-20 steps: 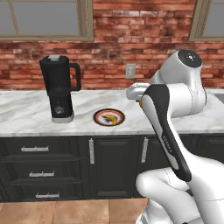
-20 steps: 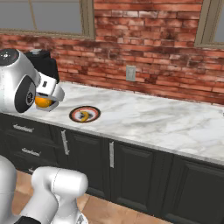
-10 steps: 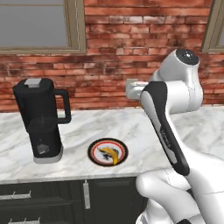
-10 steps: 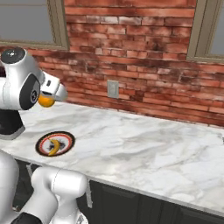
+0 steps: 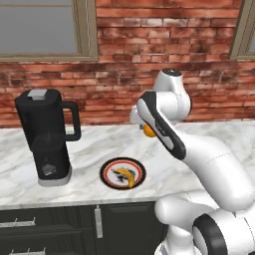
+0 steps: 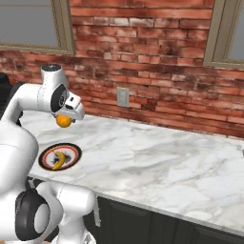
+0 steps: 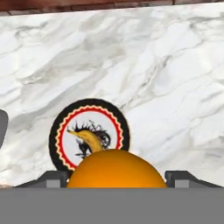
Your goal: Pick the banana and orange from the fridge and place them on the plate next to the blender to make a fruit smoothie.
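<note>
My gripper (image 5: 145,127) hangs above the counter, shut on the orange (image 5: 148,131), a small bright ball between its fingers. In the hand view the orange (image 7: 116,167) sits low in the middle, between the two finger tips of the gripper (image 7: 117,176). Just below and ahead lies the plate (image 5: 106,172), with the banana (image 5: 127,177) on its white centre. From the right, the orange (image 6: 63,121) hovers above the plate (image 6: 72,148) and the banana (image 6: 59,161). The black blender (image 5: 47,137) stands left of the plate. The fridge is out of view.
The marble counter (image 6: 162,167) runs along a brick wall with a wall outlet (image 6: 123,97) and windows above. Dark cabinet drawers (image 5: 45,226) sit below the counter's front edge. Open counter stretches to the right of the plate.
The base has driven closer, so the counter and plate fill more of both base views. The gripper still holds the orange and now hangs nearer over the plate.
</note>
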Controlling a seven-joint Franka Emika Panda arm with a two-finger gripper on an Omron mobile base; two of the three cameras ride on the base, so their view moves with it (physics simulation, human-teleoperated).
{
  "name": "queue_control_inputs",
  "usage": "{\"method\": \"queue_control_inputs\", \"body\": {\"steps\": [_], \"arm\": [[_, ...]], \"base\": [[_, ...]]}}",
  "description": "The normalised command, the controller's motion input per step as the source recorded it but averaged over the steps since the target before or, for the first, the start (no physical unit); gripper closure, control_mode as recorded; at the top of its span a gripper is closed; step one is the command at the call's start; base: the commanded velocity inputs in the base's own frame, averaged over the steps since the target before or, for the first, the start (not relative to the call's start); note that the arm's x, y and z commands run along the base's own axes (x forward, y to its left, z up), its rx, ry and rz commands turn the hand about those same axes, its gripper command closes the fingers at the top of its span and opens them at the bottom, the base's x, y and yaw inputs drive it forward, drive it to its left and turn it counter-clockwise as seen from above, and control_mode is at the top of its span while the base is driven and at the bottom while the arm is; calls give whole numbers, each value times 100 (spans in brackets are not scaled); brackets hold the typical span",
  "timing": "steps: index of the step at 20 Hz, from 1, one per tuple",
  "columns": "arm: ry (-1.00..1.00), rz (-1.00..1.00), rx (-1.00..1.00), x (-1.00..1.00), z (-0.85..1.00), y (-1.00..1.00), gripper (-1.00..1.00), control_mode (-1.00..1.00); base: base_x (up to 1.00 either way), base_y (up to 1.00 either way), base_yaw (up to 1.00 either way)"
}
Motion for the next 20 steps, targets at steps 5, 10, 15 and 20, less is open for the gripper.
{"method": "queue_control_inputs", "body": {"steps": [5,10,15,20], "arm": [[15,0,0,44,-97,27,100,-100],[7,1,-5,2,-94,8,100,-100],[0,1,-3,2,-61,13,100,-100],[-1,0,-2,25,-35,16,100,-100]], "base": [[0,0,0],[0,0,0],[0,0,0],[0,0,0]]}}
